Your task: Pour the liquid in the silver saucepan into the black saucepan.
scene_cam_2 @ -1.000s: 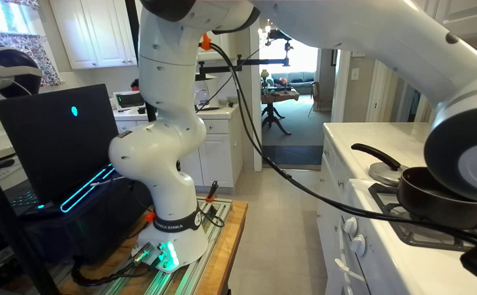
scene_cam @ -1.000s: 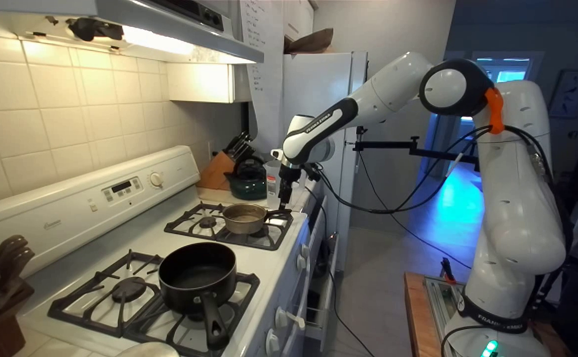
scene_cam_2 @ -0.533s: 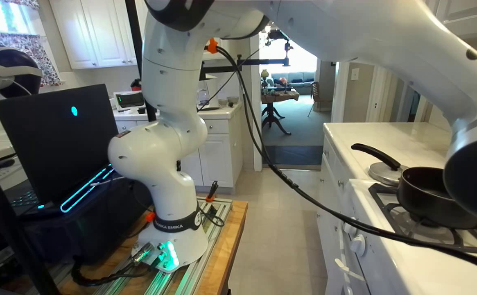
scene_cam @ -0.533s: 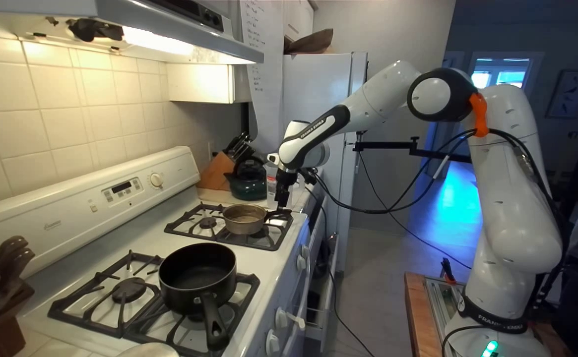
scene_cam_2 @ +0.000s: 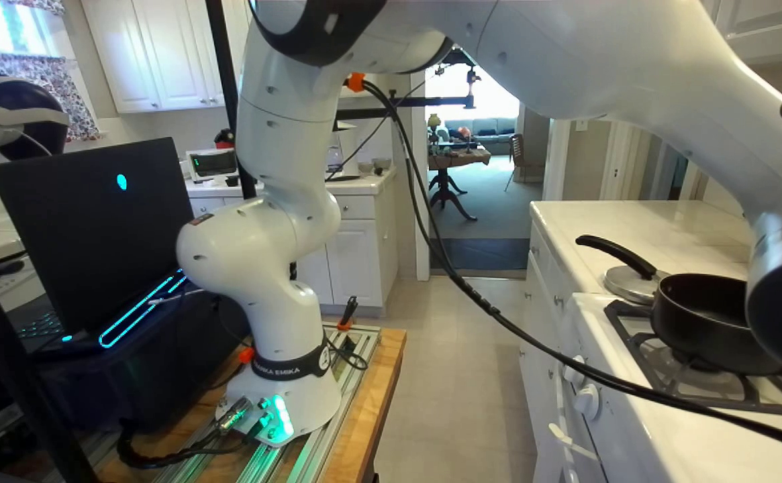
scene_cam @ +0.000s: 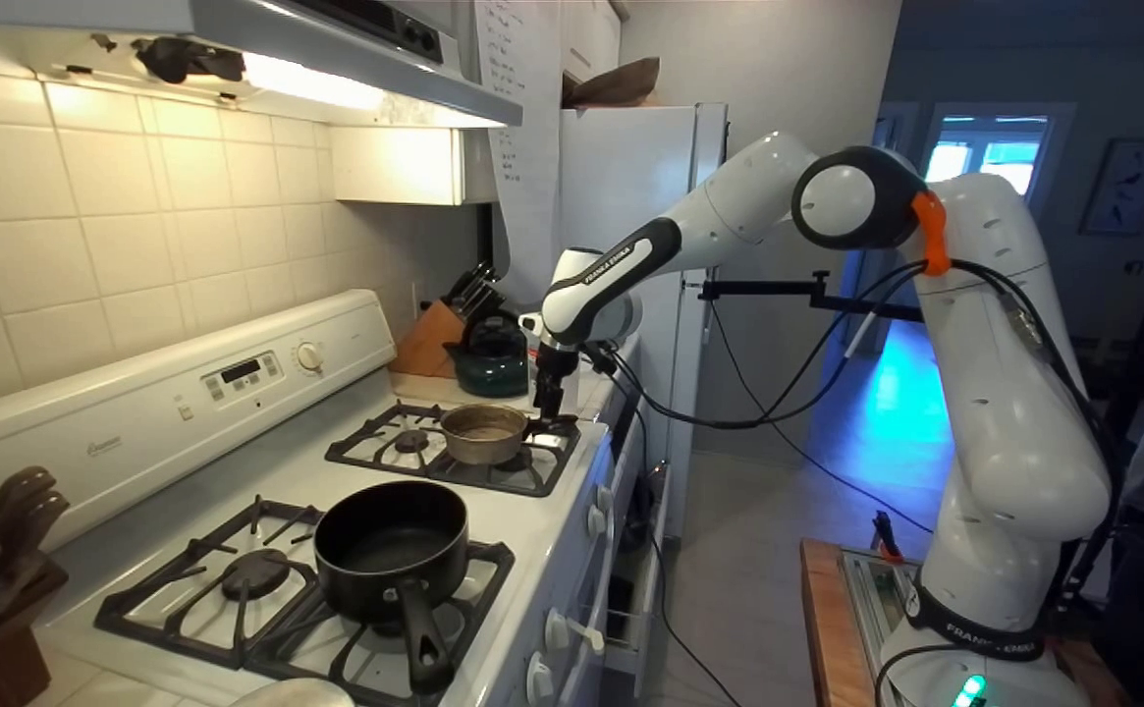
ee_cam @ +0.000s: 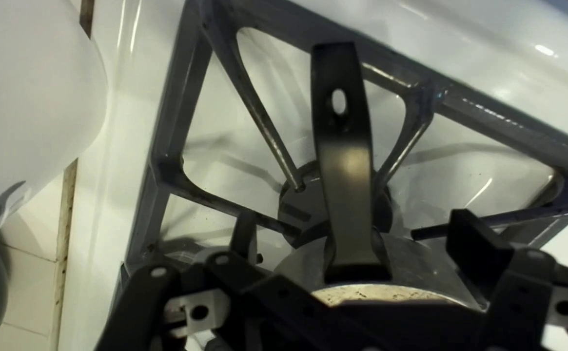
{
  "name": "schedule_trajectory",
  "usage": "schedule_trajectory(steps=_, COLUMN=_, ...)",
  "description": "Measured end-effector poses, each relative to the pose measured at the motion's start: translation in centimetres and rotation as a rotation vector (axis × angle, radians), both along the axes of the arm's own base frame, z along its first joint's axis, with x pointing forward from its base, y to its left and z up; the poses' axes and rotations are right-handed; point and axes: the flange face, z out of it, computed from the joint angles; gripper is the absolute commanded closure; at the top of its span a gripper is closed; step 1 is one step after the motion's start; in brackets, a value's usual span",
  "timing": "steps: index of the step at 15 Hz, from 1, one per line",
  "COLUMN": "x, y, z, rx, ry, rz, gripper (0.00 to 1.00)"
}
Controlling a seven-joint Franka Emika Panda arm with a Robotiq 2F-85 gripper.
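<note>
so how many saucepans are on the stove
2: the silver saucepan at the end of the stove nearer the green kettle, and the black saucepan at the opposite end. Another hidden one seems unlikely.

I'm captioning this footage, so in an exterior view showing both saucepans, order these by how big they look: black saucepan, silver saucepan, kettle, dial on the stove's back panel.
Largest: black saucepan, nearest the camera.
Middle: kettle and silver saucepan, too alike to rank, the saucepan being nearer.
Smallest: dial.
</note>
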Motion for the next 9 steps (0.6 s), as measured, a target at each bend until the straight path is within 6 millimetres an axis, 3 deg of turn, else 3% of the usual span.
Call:
schedule_trajectory(steps=1, x=0.15, y=0.15, z=-0.17, rx=0.001, ry=0.000, rz=0.003, gripper=0.07)
schedule_trajectory(steps=2, x=0.29, y=0.27, z=-0.29, rx=0.002, ry=-0.001, rz=0.005, gripper=0.15)
schedule_trajectory(steps=4, x=0.47, y=0.38, z=-0.47, rx=0.004, ry=-0.002, rz=0.008, gripper=0.17)
schedule_trajectory(steps=5, x=0.54, y=0.38, z=-0.56, rx=0.004, ry=-0.002, rz=0.009, gripper=0.27)
schedule_trajectory(steps=9, x=0.64, y=0.31, z=-0.83, rx=0.006, ry=-0.001, rz=0.010, gripper=0.36)
